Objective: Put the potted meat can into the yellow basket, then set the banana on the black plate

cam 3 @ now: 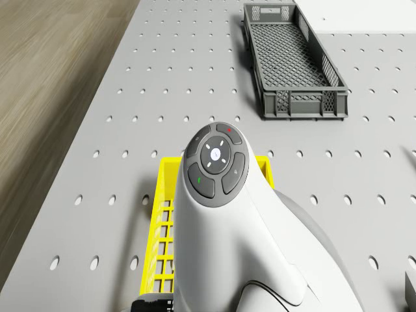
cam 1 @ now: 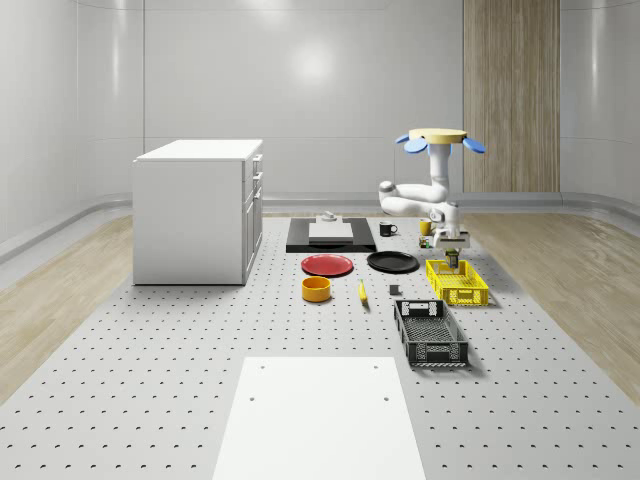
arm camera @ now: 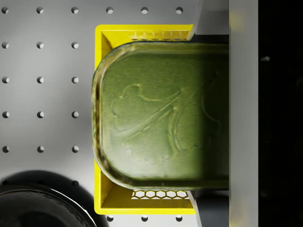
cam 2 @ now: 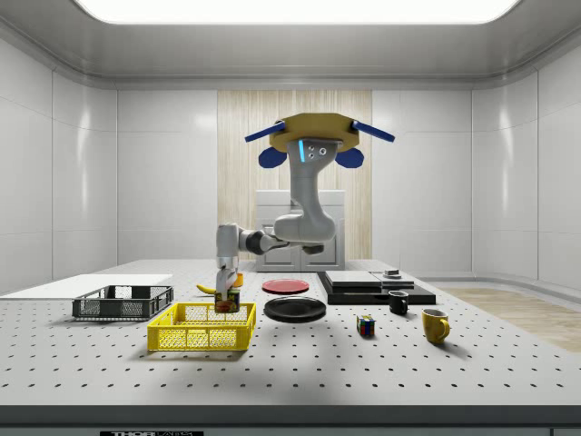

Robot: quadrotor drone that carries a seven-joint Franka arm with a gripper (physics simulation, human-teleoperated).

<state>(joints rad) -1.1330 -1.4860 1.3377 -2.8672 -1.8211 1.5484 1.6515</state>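
Note:
The drone (cam 1: 437,137) hovers well beyond the far end of the yellow basket (cam 1: 458,283), arm bent downward. My gripper (cam 1: 453,257) is shut on the potted meat can (cam 1: 454,263). It holds the can upright at the basket's rim, at the far end. In the side view the can (cam 2: 229,304) dips into the basket (cam 2: 201,329) at the side view's right end; contact with its floor is hidden. The wrist view shows the can's green end (arm camera: 161,113) between my fingers (arm camera: 196,14). The banana (cam 1: 362,291) lies on the table near the black plate (cam 1: 392,262).
A grey basket (cam 1: 430,332) sits nearer than the yellow one. A red plate (cam 1: 327,265) and an orange bowl (cam 1: 317,289) lie left of the banana. A white cabinet (cam 1: 200,210), a black slab (cam 1: 330,236), two mugs (cam 1: 388,229) and a cube (cam 2: 366,325) stand around.

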